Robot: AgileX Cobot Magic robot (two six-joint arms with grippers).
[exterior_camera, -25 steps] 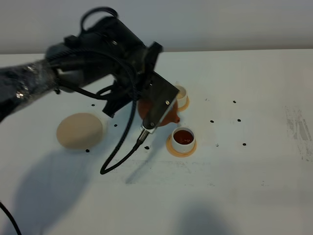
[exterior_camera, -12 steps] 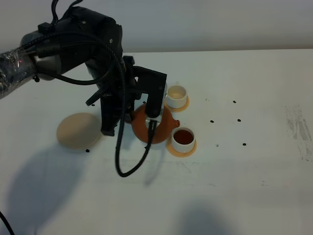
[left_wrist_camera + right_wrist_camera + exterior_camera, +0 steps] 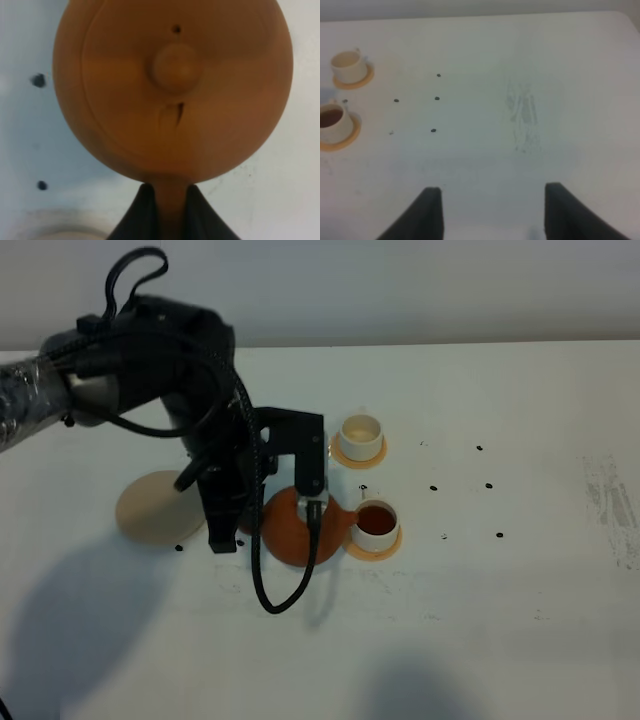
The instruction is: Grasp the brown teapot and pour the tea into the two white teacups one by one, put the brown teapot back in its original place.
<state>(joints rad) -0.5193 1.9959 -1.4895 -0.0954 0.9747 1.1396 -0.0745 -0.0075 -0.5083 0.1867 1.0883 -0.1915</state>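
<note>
The brown teapot (image 3: 292, 532) hangs upright and level just left of the near white teacup (image 3: 376, 524), which holds dark tea (image 3: 375, 519). My left gripper (image 3: 258, 525) is shut on the teapot's handle. In the left wrist view its fingertips (image 3: 145, 210) pinch the handle below the lid knob of the teapot (image 3: 172, 90). The far white teacup (image 3: 361, 434) shows a pale cream inside. The beige coaster disc (image 3: 158, 508) lies bare to the teapot's left. My right gripper (image 3: 492, 215) is open over bare table, with both cups (image 3: 346, 62) (image 3: 331, 122) far from it.
Each cup stands on a small orange coaster (image 3: 372, 545) (image 3: 360, 455). Small black dots (image 3: 434, 487) mark the white table (image 3: 500, 590). The left arm's loose black cable (image 3: 275, 590) hangs in front of the teapot. A scuffed patch (image 3: 522, 112) lies ahead of the right gripper.
The left arm has levelled the teapot from its tilt beside the far cup and carried it toward the table's front and slightly left. The right arm's earlier position is not shown.
</note>
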